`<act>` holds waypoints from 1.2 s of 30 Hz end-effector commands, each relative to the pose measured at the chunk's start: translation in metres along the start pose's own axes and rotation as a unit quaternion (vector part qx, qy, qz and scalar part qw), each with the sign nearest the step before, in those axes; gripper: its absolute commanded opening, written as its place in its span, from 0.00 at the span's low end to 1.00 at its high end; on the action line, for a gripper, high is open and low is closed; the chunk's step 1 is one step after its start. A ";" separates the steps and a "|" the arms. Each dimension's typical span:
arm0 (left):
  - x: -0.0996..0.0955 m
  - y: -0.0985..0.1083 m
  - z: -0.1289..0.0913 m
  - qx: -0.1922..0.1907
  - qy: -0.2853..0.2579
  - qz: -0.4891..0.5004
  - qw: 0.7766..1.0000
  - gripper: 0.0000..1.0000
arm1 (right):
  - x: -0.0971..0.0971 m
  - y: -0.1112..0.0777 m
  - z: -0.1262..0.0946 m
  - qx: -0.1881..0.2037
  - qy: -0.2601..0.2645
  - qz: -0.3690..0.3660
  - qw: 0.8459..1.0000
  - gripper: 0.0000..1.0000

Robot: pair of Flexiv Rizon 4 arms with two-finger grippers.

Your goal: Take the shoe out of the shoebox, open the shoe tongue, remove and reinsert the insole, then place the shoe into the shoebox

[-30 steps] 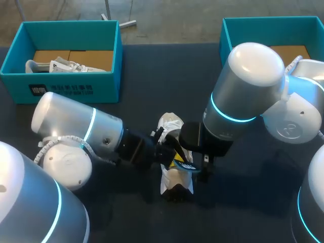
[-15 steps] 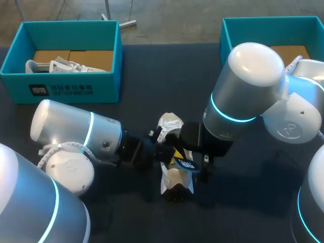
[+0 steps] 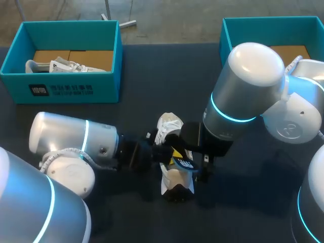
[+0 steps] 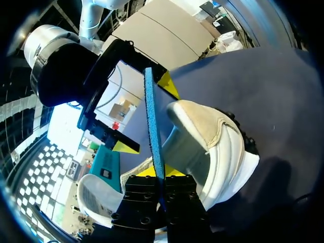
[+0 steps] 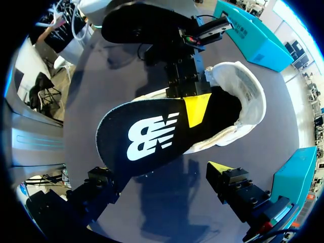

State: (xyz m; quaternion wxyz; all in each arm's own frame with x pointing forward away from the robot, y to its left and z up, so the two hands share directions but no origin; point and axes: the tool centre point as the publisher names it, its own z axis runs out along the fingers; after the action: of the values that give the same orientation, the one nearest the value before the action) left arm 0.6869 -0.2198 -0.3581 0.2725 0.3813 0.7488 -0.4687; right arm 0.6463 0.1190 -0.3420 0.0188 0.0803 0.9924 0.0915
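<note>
Lettering in white on the black top of the insole (image 5: 152,134), blue underneath; dark print on the left shoebox (image 3: 101,83) front, too small to read. Inside that box, other shoe (image 3: 66,66), white too. Insole clamped edge-on in the left hand (image 4: 160,173), over the opening of the white shoe (image 3: 170,124) lying on the table (image 3: 152,71). Right hand (image 5: 162,174) spread wide, gripping nothing.

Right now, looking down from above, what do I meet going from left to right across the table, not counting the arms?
left box → shoe on the table → right box
</note>
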 end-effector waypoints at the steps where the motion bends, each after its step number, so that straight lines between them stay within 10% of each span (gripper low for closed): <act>1: 0.003 -0.003 -0.002 0.008 -0.011 -0.003 1.000 0.21 | 0.001 0.001 0.003 0.000 -0.001 0.000 1.000 1.00; 25: -0.002 -0.036 -0.011 0.014 -0.053 -0.004 0.998 0.18 | 0.001 0.001 0.003 0.000 -0.001 0.000 1.000 1.00; 36: 0.000 -0.038 -0.011 0.015 -0.061 0.010 0.998 0.00 | 0.001 0.001 0.003 0.000 -0.001 0.000 1.000 1.00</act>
State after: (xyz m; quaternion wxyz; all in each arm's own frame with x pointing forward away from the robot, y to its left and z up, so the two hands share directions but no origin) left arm 0.6577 -0.2209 -0.3330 0.3131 0.3658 0.7213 -0.4980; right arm 0.6463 0.1190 -0.3420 0.0188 0.0803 0.9924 0.0915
